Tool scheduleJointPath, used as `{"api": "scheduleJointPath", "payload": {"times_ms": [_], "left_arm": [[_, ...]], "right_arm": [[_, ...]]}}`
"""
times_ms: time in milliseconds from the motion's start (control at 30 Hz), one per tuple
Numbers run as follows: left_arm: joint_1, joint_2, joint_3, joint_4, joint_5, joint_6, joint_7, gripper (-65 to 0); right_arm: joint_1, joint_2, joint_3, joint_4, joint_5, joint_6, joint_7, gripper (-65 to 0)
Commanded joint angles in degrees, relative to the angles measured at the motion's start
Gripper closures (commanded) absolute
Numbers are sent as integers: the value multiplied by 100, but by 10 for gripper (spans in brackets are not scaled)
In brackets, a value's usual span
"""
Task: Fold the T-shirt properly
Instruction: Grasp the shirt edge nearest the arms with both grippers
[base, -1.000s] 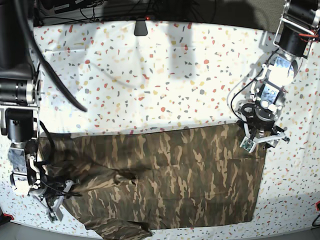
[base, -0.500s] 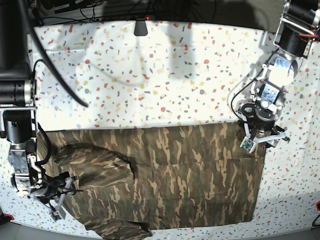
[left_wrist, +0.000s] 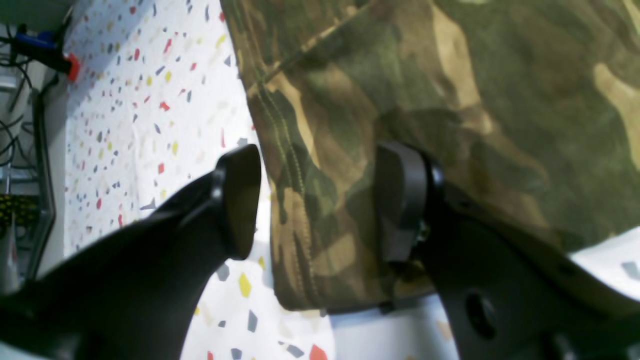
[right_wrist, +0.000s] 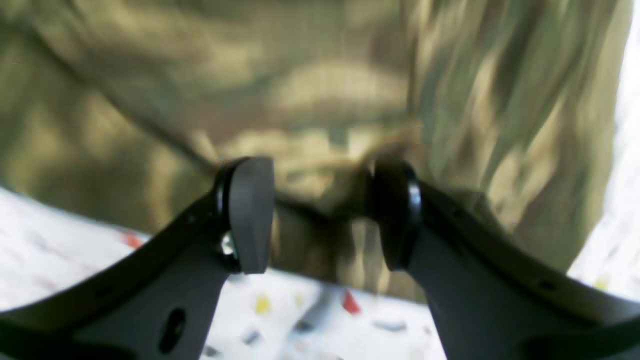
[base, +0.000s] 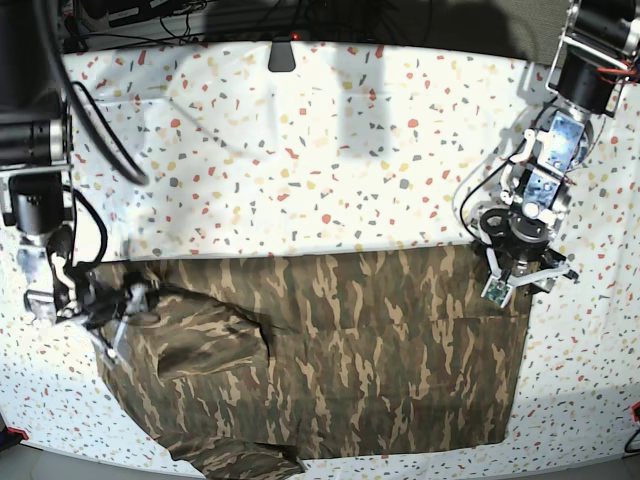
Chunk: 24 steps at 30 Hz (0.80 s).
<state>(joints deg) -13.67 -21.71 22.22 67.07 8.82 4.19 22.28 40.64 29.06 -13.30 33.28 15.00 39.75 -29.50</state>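
The T-shirt (base: 330, 360) lies mostly flat on the speckled table (base: 300, 150), only the far side folded in lengthwise, with its sleeve. Left gripper (left_wrist: 315, 200) straddles the hem corner, jaws wide, gripping nothing. Right gripper (right_wrist: 320, 215) also gapes empty. Most folding's left.

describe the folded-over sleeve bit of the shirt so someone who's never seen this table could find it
Start from the speckled white table and find the camouflage T-shirt spread across its near half. Follow the shirt to the base view's left end, by the right gripper. There the folded-over sleeve flap lies on the body; unlike the flat, single-layer cloth beside it, it is a raised, wrinkled second layer with a slanted edge.
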Motion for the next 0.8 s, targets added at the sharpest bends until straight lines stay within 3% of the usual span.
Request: {"api": "scheduleJointPath", "payload": {"times_ms": [0,33,133,200,367,500,767], "left_arm": [[-140,-28,-42,79,7,70,-85,-356],[-140,-13,-42,79,9,72,-85,-356],[-138,31,-42,79,4,72,-85,-356],[-140,63,-42,79,7,72,-87,-356],[-140,155,-42,79,-105,74,-85,-356],[-142,212,-42,96,-855,74,-66,-356],[-144,299,-44,566,-1786,76,-66,-356]], "right_arm": [[157,63,20,79,-129,25,365,-325],[81,61,20,79,-387,25,643,-325],[-81,63,22,79,-1043,-1283,1099,-325],[-83,63,22,79,-1316,-1659,1158,-325],[-50,26,20,79,-1134,-1552,1154,-325],[-52,28,20,79,-850,-1311,1097,-325],[-57,31,20,79,-859,-1274,1064,-325]]}}
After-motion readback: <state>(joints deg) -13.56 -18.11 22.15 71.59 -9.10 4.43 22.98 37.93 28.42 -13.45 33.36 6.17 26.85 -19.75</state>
